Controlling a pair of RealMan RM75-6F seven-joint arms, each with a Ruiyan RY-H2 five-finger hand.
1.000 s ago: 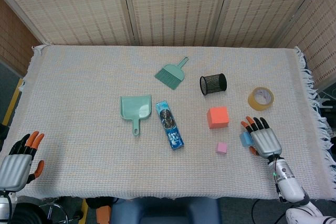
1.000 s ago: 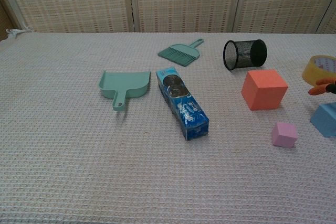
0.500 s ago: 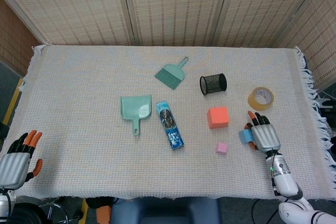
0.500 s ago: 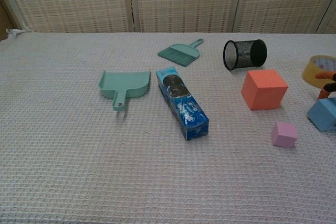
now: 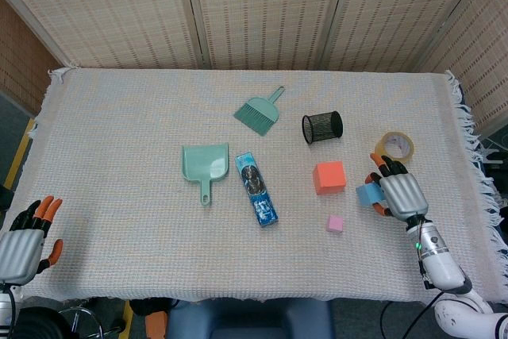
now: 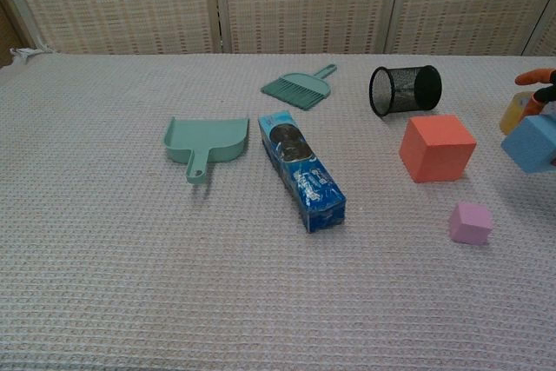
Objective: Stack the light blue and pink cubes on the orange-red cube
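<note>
The orange-red cube (image 5: 329, 177) (image 6: 437, 147) sits on the cloth right of centre. In front of it lies the small pink cube (image 5: 335, 223) (image 6: 470, 222). My right hand (image 5: 399, 194) grips the light blue cube (image 5: 367, 194) (image 6: 532, 142), lifted off the table just right of the orange-red cube. Only its fingertips (image 6: 535, 77) show at the chest view's right edge. My left hand (image 5: 24, 240) hangs off the table's near-left corner, fingers apart, holding nothing.
A black mesh cup (image 5: 321, 126) lies on its side behind the orange-red cube. A tape roll (image 5: 394, 147) sits behind my right hand. A blue packet (image 5: 257, 189), a green dustpan (image 5: 204, 166) and a small brush (image 5: 259, 111) lie mid-table.
My right hand has lifted the light blue cube off the cloth and carried it up and left toward the orange-red cube. The left hand has shifted slightly.
</note>
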